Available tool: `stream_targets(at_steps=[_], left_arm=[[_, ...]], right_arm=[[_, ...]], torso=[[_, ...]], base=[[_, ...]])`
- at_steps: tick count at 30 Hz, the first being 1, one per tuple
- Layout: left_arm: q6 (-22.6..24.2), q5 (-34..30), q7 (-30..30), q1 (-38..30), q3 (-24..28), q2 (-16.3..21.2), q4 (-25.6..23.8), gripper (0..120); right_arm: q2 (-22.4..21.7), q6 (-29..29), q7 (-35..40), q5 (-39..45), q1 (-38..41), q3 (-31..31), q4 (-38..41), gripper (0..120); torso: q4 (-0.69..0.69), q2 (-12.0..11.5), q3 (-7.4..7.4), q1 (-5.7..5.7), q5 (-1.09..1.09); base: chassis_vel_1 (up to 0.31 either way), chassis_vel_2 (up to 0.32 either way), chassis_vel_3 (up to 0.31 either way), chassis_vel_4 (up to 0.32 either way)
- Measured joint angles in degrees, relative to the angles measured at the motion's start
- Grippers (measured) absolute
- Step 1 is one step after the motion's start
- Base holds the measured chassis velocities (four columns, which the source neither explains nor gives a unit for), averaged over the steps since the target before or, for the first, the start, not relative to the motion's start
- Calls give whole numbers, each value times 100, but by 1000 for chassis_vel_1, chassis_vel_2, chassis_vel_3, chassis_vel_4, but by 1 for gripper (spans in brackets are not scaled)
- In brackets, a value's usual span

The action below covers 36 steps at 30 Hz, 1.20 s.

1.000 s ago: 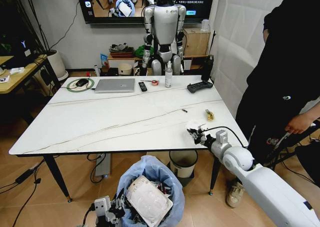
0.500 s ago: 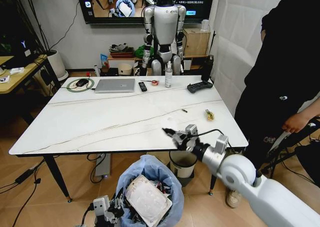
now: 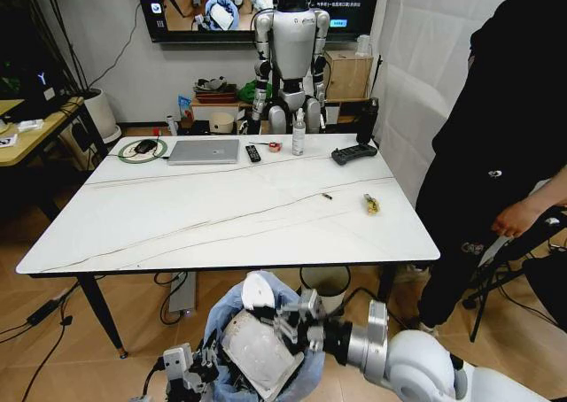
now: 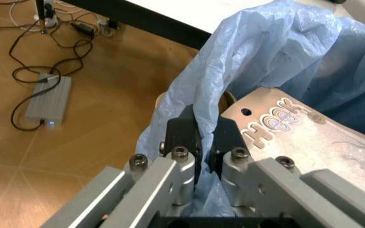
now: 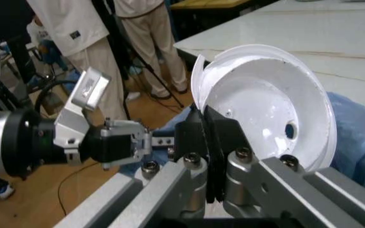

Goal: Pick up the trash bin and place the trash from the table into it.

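Pinching a white plate, the right gripper hung over the trash bin; the left gripper clamped the bin's bag rim.

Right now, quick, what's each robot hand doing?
Left gripper: jaws shut on the blue bag at the trash bin rim.
Right gripper: jaws shut on the white plate, above the bin.

White arm — silver, bolted hand

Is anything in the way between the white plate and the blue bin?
Nothing visible is. The right gripper holds the white plate right above the trash bin, whose bag the left gripper pinches. The bin already looks heaped, though.
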Motion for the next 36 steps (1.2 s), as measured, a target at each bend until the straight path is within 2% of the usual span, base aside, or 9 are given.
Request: stream_targets(at_steps=[9,14,16,19,27,28,31,33,36], left_arm=[[13,4,-11,-9,12,-15,-13,0],[21,7,-18,-8,1,-6,-20,0],[22,7,-18,-8,0,-5,-20,0],[25,10,-20,-17,0,-5,-20,0],[27,26,-23,-24,14,-9,6,0],[27,26,-23,-24,14,-9,6,0],[27,34,-23,-20,22,-9,9,0],[20,43,-23,-15,32,-11,28,0],[16,61,-23,-13,45,-14,49,0]], right_arm=[[-63,41,-104,-382,-222,152,-130,1],[-68,41,-103,-511,-265,253,-171,23],[-71,41,-101,-511,-270,265,-169,25],[-71,41,-82,-504,-272,294,-141,41],[18,79,-32,-432,-316,512,21,70],[18,79,-32,-432,-316,512,21,70],[190,83,51,-331,-232,677,74,79],[576,190,247,-295,29,1024,-34,93],[750,154,354,-112,143,1210,-102,99]], torso=[[0,0,0,0,0],[0,0,0,0,0],[0,0,0,0,0],[0,0,0,0,0],[0,0,0,0,-1],[0,0,0,0,-1],[0,0,0,0,0],[1,0,0,0,-1],[1,0,0,0,0]], base=[[0,0,0,0],[0,0,0,0],[0,0,0,0],[0,0,0,0],[0,0,0,0],[0,0,0,0],[0,0,0,0],[0,0,0,0],[0,0,0,0]])
